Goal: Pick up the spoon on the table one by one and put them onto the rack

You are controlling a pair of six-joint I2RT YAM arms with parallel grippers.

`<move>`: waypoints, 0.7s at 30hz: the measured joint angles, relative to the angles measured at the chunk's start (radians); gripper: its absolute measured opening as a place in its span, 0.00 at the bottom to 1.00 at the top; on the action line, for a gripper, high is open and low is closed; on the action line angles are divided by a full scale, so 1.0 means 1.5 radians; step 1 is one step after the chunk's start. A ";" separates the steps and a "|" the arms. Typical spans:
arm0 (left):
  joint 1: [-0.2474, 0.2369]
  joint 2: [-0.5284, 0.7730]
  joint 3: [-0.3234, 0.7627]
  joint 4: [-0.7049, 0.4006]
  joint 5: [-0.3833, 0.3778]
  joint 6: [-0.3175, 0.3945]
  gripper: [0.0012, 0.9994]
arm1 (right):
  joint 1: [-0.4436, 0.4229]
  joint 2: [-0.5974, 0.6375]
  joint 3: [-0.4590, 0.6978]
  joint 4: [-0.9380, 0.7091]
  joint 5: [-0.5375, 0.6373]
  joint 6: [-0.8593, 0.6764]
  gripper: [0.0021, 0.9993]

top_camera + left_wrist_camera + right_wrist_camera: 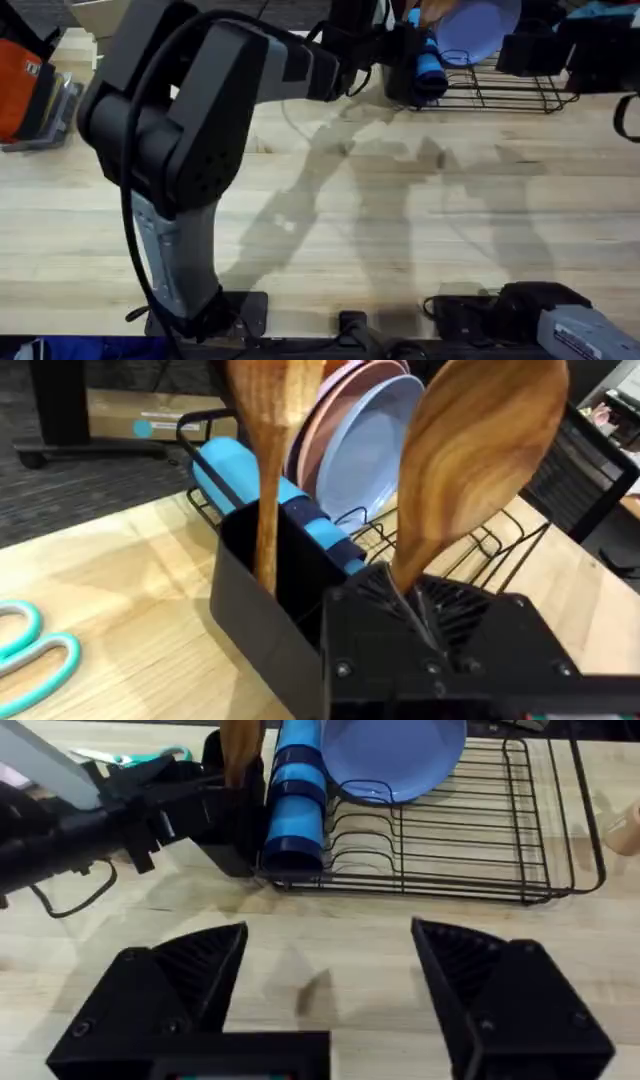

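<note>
Two wooden spoons at rack (460, 830) caddy (265, 595).
Left gripper (425, 622) jaws clamped on glossy brown spoon (480, 460); second spoon (268, 450) upright in caddy; right gripper (320, 995) jaws apart.

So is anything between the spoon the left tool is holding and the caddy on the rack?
Nothing visible blocks it. The left tool holds the spoon right beside the black caddy, where another spoon already stands; room remains beside that one.

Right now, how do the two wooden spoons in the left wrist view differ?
The held spoon sits clamped in the left hand, tilted, bowl up. The caddy spoon stands nearly upright with its handle down inside the black caddy, touched by no hand. Both are brown glossy wood.
</note>
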 joint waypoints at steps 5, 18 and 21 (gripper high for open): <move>0.000 -0.001 0.000 -0.004 0.005 0.014 0.20 | 0.000 0.000 0.000 0.000 0.000 0.000 0.99; 0.052 -0.107 0.000 -0.135 0.017 0.016 1.00 | 0.000 0.000 0.000 0.000 0.000 0.000 0.99; 0.077 -0.162 0.000 -0.215 0.016 0.017 1.00 | 0.000 0.000 0.000 0.000 0.000 0.000 0.99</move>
